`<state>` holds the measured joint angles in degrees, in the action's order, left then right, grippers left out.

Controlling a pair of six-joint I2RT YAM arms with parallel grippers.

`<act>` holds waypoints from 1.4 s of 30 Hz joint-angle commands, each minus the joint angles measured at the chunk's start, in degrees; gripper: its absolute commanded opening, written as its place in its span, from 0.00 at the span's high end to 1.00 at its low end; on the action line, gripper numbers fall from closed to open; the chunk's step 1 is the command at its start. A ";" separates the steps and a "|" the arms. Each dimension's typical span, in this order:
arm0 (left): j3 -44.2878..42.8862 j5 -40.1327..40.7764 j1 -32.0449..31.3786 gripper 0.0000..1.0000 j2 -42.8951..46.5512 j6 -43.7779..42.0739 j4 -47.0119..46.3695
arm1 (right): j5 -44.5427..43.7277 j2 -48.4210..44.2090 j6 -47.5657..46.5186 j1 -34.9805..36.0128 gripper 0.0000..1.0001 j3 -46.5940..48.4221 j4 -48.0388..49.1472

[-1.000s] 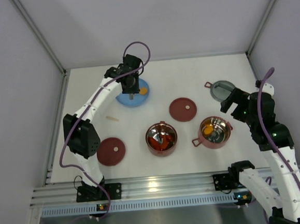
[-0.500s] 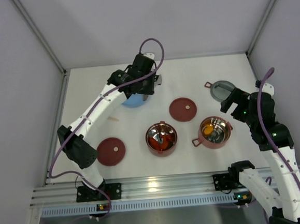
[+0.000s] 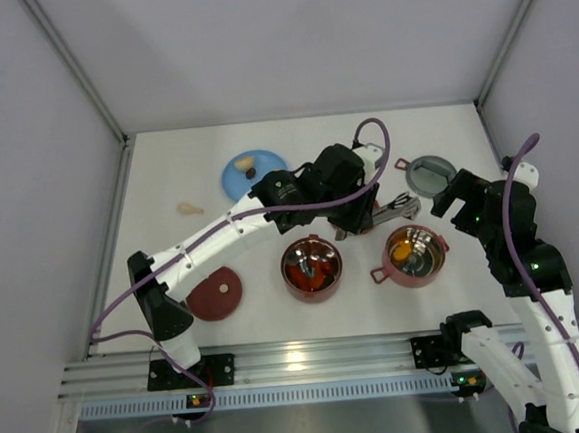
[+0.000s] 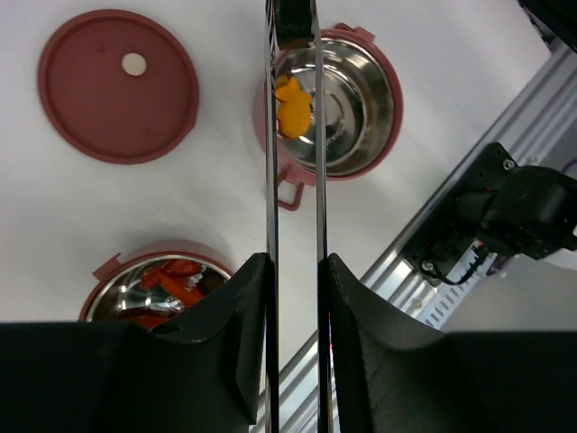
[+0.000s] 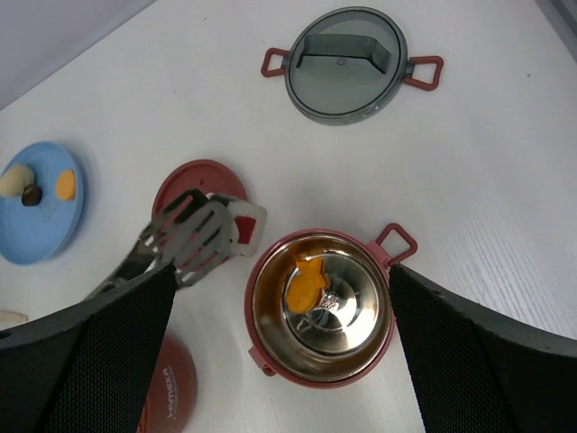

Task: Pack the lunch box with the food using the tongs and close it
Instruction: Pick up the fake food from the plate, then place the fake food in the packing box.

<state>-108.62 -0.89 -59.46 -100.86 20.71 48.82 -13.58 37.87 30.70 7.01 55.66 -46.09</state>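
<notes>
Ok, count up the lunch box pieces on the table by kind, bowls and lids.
Bowls: 2
Maroon disc lids: 2
Grey handled lid: 1
Total: 5

We look down on a white table (image 3: 165, 166) boxed in by plain pale grey panels: a far wall (image 3: 295, 35), a left wall (image 3: 27, 197) and a right wall (image 3: 559, 75). Thin metal posts (image 3: 72, 68) climb the two far corners. Along the near edge runs a slotted aluminium rail (image 3: 311, 357) and, nearer still, a dull grey metal strip (image 3: 286, 427). The light is soft and even, with one bright glint mid-rail.
</notes>
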 commanded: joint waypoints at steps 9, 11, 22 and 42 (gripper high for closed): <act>4.73 -7.90 -4.26 0.99 1.72 2.14 -6.10 | -1.80 -0.95 0.42 -0.59 0.01 2.44 -0.50; 5.34 -8.87 -4.43 0.99 1.10 2.40 -6.71 | -1.71 -0.87 0.41 -0.59 0.01 2.35 -0.58; 6.49 -12.21 -4.87 0.98 -3.72 3.02 -9.79 | -1.97 -1.04 -0.11 -0.59 0.01 1.73 -0.41; 3.85 -10.20 -4.87 0.61 -8.91 2.23 -7.16 | -1.27 -0.69 -0.55 -0.59 0.00 1.03 0.21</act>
<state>-102.02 -11.99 -64.07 -109.60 23.03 43.40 -14.46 37.50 30.61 7.01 55.66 -46.33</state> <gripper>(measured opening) 0.383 0.993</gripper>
